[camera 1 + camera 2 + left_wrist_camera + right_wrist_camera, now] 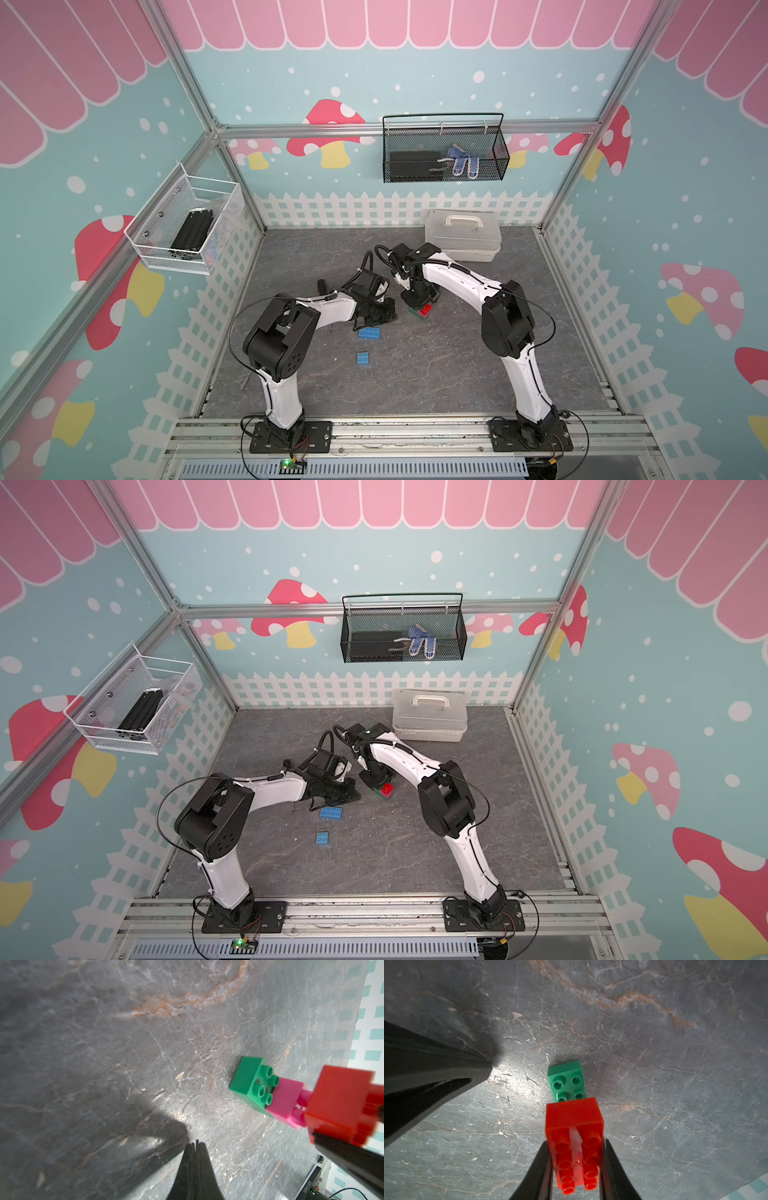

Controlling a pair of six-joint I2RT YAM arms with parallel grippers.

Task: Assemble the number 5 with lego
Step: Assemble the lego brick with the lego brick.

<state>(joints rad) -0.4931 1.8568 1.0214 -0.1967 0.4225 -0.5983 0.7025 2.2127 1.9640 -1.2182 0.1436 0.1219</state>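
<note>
Just under the red brick point(574, 1118) pinched in our right end effector point(577, 1144), pink point(285, 1099) sits studs-up on one end of green point(247, 1076) on the worktop point(104, 1043), long axes parallel, we judge; our left end effector point(195, 1145) hangs nearby, pressed together, empty.

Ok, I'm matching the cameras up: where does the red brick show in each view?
In a top view: red brick, near the picture's centre.
In a top view: same spot.
Left wrist: just over the pink brick.
Right wrist: clamped in the right gripper.
Shared landmark: green brick.
</note>
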